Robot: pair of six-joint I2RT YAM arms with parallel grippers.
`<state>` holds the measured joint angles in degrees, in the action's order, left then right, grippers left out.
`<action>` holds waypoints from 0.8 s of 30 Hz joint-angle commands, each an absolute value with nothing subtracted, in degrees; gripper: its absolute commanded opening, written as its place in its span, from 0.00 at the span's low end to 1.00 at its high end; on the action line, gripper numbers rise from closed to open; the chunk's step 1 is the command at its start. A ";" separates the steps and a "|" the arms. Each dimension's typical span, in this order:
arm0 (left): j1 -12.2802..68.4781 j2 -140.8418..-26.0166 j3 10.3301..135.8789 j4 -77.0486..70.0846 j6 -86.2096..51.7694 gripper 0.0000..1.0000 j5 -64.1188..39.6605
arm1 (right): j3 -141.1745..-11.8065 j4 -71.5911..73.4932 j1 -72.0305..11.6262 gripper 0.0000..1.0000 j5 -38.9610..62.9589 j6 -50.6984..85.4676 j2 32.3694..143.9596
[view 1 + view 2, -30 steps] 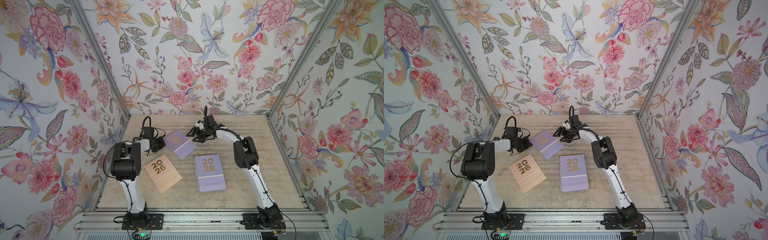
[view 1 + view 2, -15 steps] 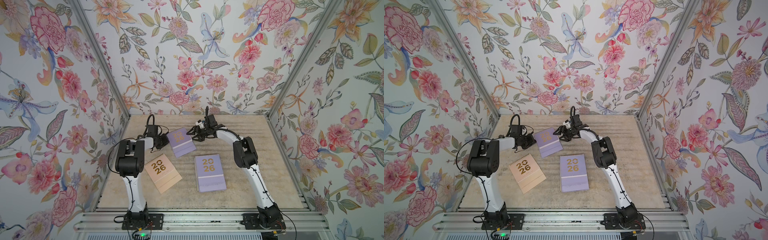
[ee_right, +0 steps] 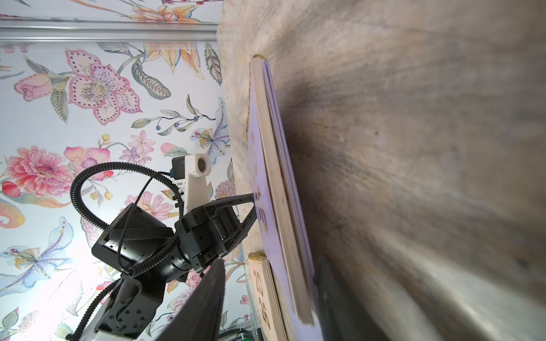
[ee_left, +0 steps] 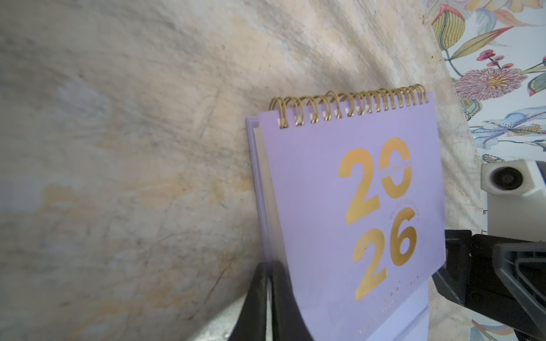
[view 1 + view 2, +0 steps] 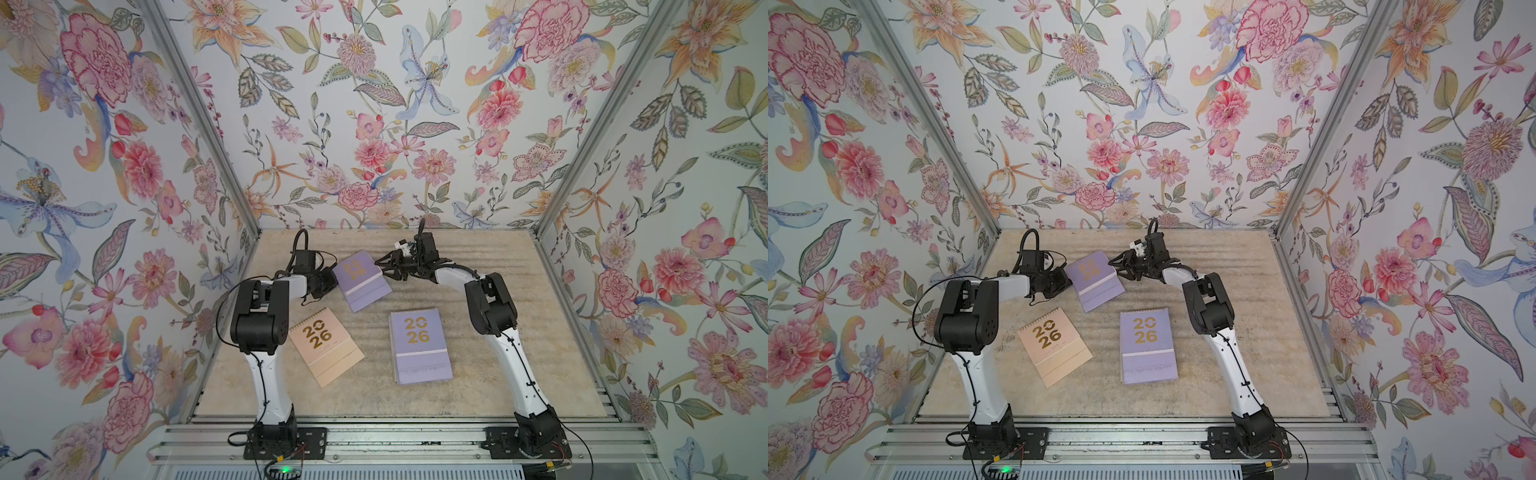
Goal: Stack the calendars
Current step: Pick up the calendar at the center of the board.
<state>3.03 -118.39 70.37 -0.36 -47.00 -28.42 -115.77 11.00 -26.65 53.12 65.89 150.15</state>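
A lilac stack (image 5: 419, 347) of calendars lies flat on the desk (image 5: 478, 386). Just left of the stack lies a peach calendar (image 5: 326, 347). Behind the stack, a tilted lilac calendar (image 5: 361, 280) is clamped at one edge by the left pincer (image 5: 333, 279). The right pincer (image 5: 380, 266), half wide, straddles its opposite edge.

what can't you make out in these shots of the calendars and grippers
Near lilac stack: how many calendars it holds; both top views show only the top cover and thin edges.
Left gripper: fingertips hidden by the far lilac calendar in both top views, though visible in the left wrist view.
Peach calendar: mostly cut off in the right wrist view.
Fine print on the far lilac calendar: blurred, left wrist view.
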 commanded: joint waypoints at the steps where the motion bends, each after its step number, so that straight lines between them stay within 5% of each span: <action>1: 5.35 -121.04 69.44 1.41 -47.28 0.10 -31.90 | -115.77 14.86 -30.23 0.43 57.89 67.28 149.90; 13: 5.36 -120.17 69.48 1.36 -47.63 0.10 -31.73 | -113.74 10.03 -29.03 0.27 52.72 62.45 146.51; 24: 5.34 -118.07 68.77 0.78 -47.99 0.10 -31.64 | -108.91 7.58 -28.19 0.28 49.23 57.77 141.74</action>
<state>4.73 -118.83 70.17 -1.23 -47.62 -31.38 -110.13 7.86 -28.29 50.13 59.81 146.41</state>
